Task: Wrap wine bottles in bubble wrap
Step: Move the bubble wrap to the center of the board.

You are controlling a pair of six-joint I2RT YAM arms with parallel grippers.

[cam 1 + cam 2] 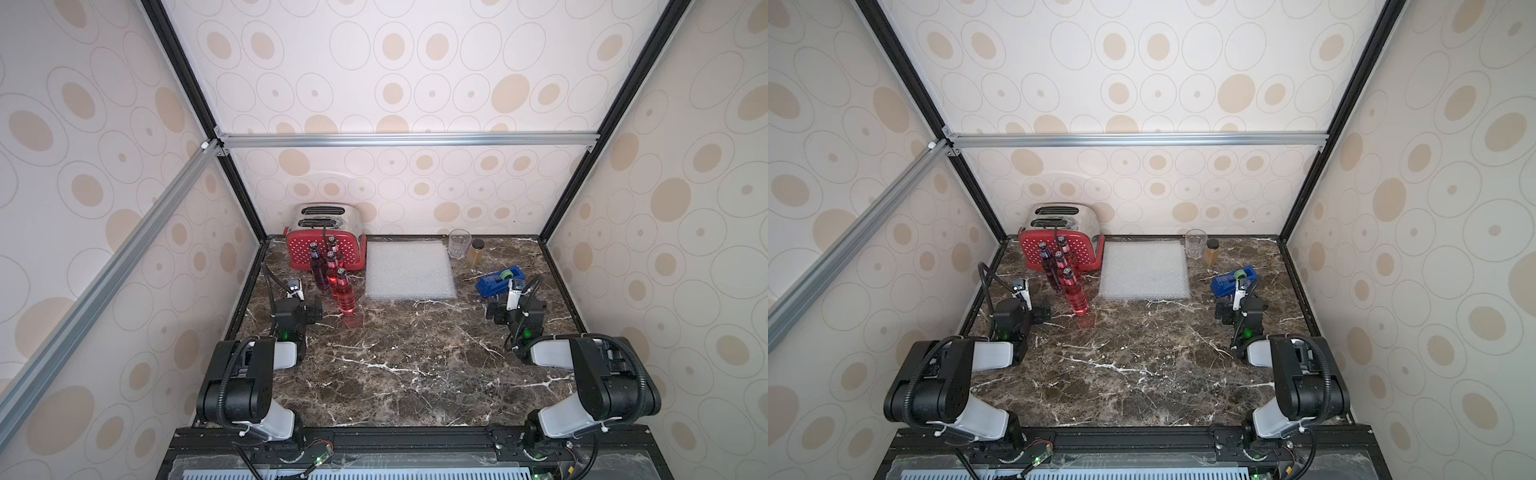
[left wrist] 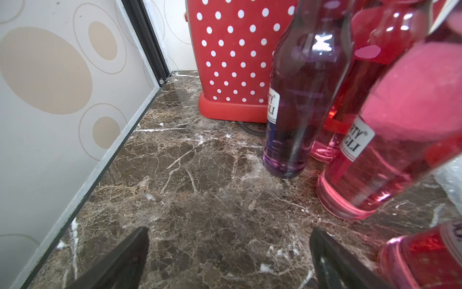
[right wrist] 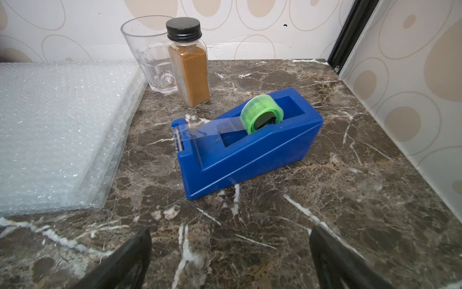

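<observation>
The work surface is a dark brown marble-pattern tabletop with white veins. It is enclosed on three sides by cream walls printed with beige ovals and braced by black and silver aluminium frame bars.

Four slim clear glass wine bottles with dark caps stand upright in a tight cluster at the far left, directly in front of a red, white-dotted chrome toaster. Three hold red-pink liquid and one holds purple. The translucent whitish bubble wrap lies flat just beside them, at the far centre. A clear drinking glass, a short amber jar with a black lid and a blue plastic tape dispenser occupy the far right.

Only the left wrist view shows the white printed labels on the bottles. It also shows the left gripper with fingers spread wide, holding nothing. Only the right wrist view shows that the wrap is a stack of several sheets. There the right gripper is equally wide apart and empty.
</observation>
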